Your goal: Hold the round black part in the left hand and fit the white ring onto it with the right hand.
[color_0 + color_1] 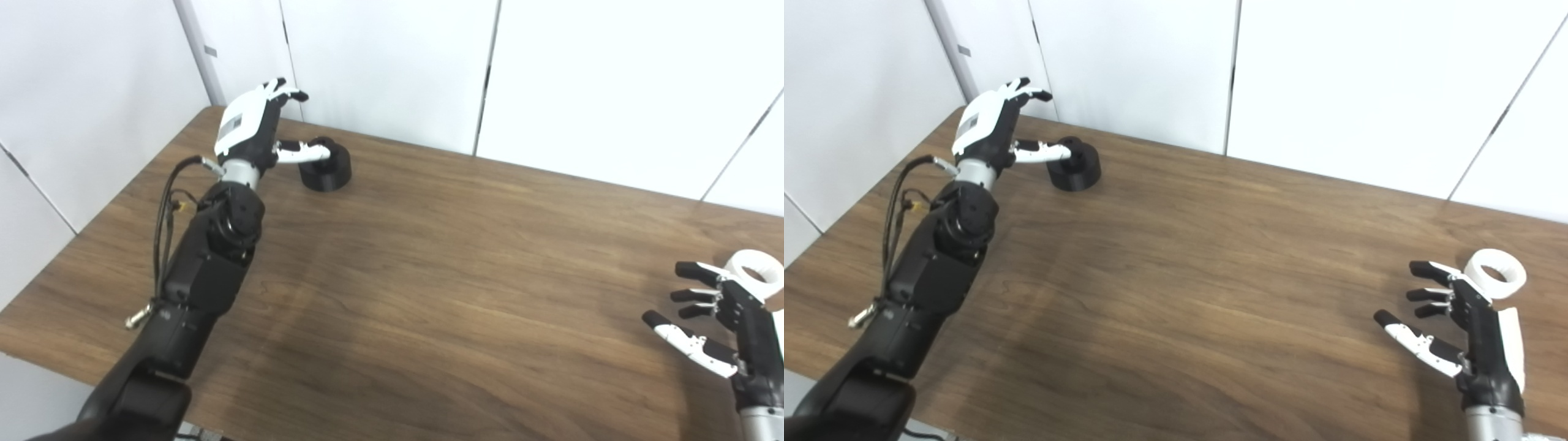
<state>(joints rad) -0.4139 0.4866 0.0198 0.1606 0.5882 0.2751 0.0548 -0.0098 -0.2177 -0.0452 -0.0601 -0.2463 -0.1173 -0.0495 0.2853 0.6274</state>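
The round black part (327, 168) stands on the wooden table (441, 257) near its far left corner. My left hand (254, 122) is stretched out just left of it, open, with the thumb held in the air above the part and the fingers raised above the table. The white ring (1496, 274) lies flat near the table's right edge. Just in front of the ring my right hand (1464, 324) hovers open, fingers spread and pointing left, holding nothing.
White wall panels (398, 67) rise directly behind the table's far edge, close to the left hand. A loose cable (165, 208) loops along the left forearm.
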